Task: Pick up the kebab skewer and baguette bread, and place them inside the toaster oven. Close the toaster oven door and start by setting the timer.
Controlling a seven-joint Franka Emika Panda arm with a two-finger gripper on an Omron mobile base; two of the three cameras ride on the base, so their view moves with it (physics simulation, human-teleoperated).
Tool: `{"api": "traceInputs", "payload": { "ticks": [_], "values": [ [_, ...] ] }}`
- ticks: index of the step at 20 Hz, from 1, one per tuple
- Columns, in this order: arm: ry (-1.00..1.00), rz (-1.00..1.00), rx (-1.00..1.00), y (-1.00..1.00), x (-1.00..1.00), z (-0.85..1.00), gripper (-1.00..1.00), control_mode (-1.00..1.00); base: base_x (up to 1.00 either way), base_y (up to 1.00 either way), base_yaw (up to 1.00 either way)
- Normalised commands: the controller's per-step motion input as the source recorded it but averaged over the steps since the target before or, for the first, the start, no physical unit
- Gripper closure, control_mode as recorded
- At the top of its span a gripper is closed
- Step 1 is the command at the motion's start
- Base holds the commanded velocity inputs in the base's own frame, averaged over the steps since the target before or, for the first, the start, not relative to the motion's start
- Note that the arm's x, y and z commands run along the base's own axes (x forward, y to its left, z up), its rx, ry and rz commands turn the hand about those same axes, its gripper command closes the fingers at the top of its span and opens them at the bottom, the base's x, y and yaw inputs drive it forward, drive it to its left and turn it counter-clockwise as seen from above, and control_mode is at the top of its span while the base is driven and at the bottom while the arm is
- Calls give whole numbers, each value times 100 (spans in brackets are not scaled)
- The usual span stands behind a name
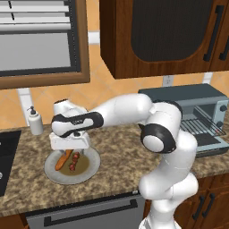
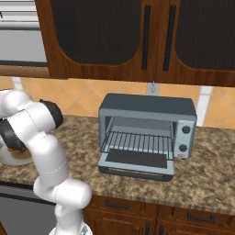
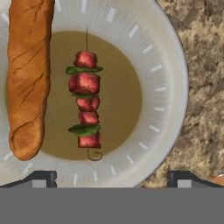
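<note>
The kebab skewer (image 3: 87, 101) lies in the brown middle of a white plate (image 3: 168, 83), strung with red chunks and green bits. Beside it, along the plate's left side in the hand view, lies the baguette bread (image 3: 27, 78). My gripper (image 3: 111, 178) hangs open straight above the plate, its two tips wide apart, nothing between them. From the left base view, the hand (image 1: 70, 142) hovers just over the baguette (image 1: 62, 159) and skewer (image 1: 74, 162). The toaster oven (image 2: 148, 131) stands to the right with its door (image 2: 136, 164) dropped open and the wire rack showing.
A soap bottle (image 1: 35, 120) stands at the back left of the speckled counter (image 1: 116, 165). A dark cooktop (image 1: 6, 156) lies at the far left. Wooden cabinets hang over the toaster oven (image 1: 199, 117), and a wall outlet (image 2: 152, 88) sits behind it.
</note>
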Motion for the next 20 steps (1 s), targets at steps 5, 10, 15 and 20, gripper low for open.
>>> {"api": "traceInputs", "payload": {
  "ticks": [5,10,15,20],
  "values": [
    [0,0,-1,22,24,-29,-100,-100,0,0,0],
    [0,0,0,9,19,-8,-100,-100,0,0,0],
    [0,0,0,0,1,-2,-100,-100,0,0,0],
    [0,0,0,0,0,-14,-100,-100,0,0,0]
  ]
}}
